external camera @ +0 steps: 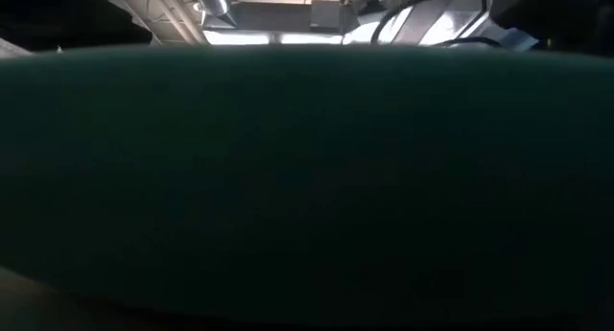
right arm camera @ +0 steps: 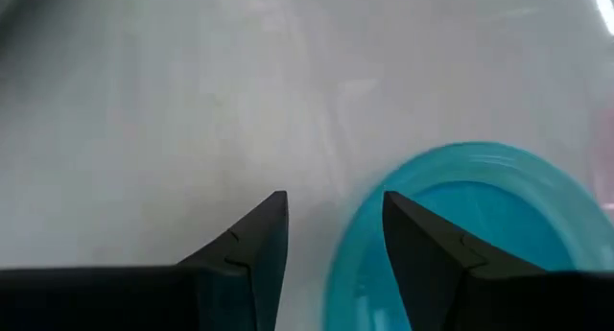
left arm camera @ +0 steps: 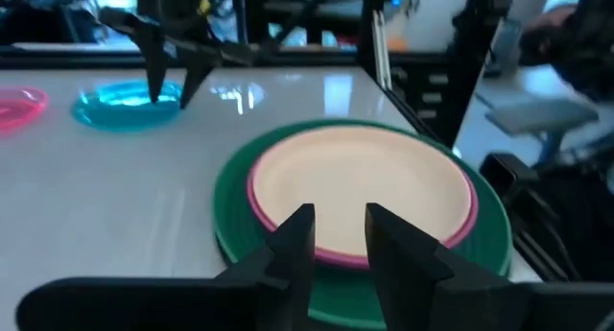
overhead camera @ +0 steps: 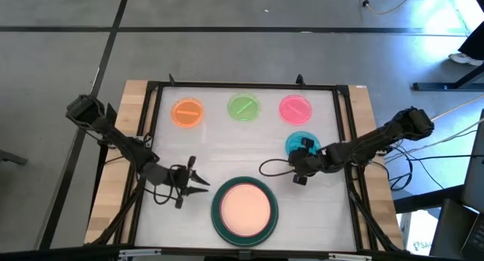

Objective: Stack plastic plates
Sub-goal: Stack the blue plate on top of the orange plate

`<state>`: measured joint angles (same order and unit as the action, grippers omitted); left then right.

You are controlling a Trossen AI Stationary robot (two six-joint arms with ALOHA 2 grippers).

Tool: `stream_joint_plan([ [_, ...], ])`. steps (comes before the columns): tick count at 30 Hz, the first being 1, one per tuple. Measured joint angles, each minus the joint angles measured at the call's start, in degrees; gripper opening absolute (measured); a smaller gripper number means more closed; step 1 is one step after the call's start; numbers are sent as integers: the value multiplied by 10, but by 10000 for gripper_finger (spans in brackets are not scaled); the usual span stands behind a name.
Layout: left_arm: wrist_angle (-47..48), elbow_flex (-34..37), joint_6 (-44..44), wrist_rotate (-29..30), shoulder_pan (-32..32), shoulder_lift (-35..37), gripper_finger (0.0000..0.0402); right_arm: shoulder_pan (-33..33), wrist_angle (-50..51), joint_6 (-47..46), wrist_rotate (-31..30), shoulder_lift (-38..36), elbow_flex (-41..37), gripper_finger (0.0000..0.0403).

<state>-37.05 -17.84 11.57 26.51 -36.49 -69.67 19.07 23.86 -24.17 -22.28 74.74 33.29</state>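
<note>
A stack (overhead camera: 244,208) stands at the table's near middle: a large dark green plate (left arm camera: 230,225), a magenta rim (left arm camera: 257,211) on it and a peach plate (left arm camera: 360,187) on top. Small orange (overhead camera: 187,112), green (overhead camera: 243,107) and pink (overhead camera: 295,108) plates lie in a far row. The teal plate (overhead camera: 299,140) lies right of centre. My left gripper (overhead camera: 203,181) is open and empty, just left of the stack, pointing at it (left arm camera: 341,230). My right gripper (right arm camera: 331,216) is open, pointing down at the teal plate's near rim (right arm camera: 341,245). No grey or black plate shows. My right gripper stands from above with one finger (right arm camera: 422,235) over the teal plate's near rim and the other finger (right arm camera: 259,235) outside it over the bare table. I cannot tell whether either finger touches the plate. The plate lies flat on the table.
A black frame (overhead camera: 242,85) runs round the white work surface (overhead camera: 227,147). A dark green mass (external camera: 307,177) right before the lens fills the low view. Bare table lies between the far row and the stack.
</note>
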Motion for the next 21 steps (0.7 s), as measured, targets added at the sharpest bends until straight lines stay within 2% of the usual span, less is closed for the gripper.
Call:
stream_joint_plan([
  [14, -17, 11, 18, 0, 28, -1, 89, 1, -23, 0, -52, 54, -38, 155],
  [17, -17, 11, 18, 0, 28, -1, 89, 1, -23, 3, -51, 57, -38, 128],
  [21, -16, 11, 18, 0, 28, -1, 89, 1, -22, 7, -52, 58, -38, 74],
])
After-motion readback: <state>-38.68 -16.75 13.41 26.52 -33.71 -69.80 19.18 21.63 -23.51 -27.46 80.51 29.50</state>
